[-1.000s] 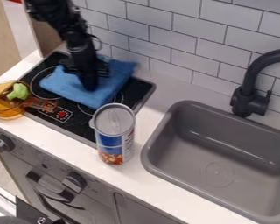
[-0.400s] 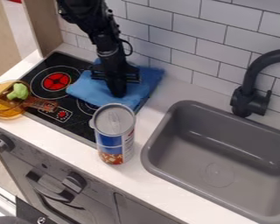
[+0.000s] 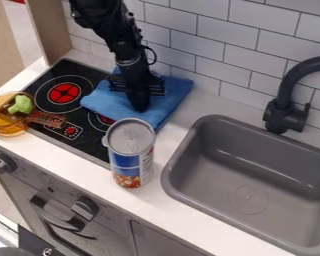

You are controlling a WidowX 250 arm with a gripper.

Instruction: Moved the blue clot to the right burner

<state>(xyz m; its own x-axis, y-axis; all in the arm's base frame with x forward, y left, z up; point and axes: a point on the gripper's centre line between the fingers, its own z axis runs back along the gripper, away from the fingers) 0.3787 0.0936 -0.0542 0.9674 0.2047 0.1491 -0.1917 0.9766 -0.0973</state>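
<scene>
"So, is the job done, do you reckon?"

"Nearly, I'd say. The blue cloth (image 3: 169, 97) lies right under the gripper (image 3: 141, 108), over most of the right burner (image 3: 104, 120). You can see a bit of that burner peeking out, just to the gripper's left and nearer us."

"And the left burner (image 3: 64, 93)?"

"Well off to the gripper's left, glowing red, with no cloth on it. The far side of the cloth spills past the stovetop (image 3: 92, 143), mind you, onto the counter (image 3: 181, 119) to the gripper's right."

"Would you nudge it back?"

"Maybe a touch – but as it lies, it looks good enough to me. What's left is probably just to leave the cloth there and lift away."

"Has it got hold of the thing, though?"

"Can't tell from here. Its tip is down against the cloth, around the middle – whether it's open or closed on a fold, I honestly couldn't say."

"And that can (image 3: 131, 155)?"

"Nearer us than the gripper, apart from it. I'd keep the arm clear of that."
</scene>
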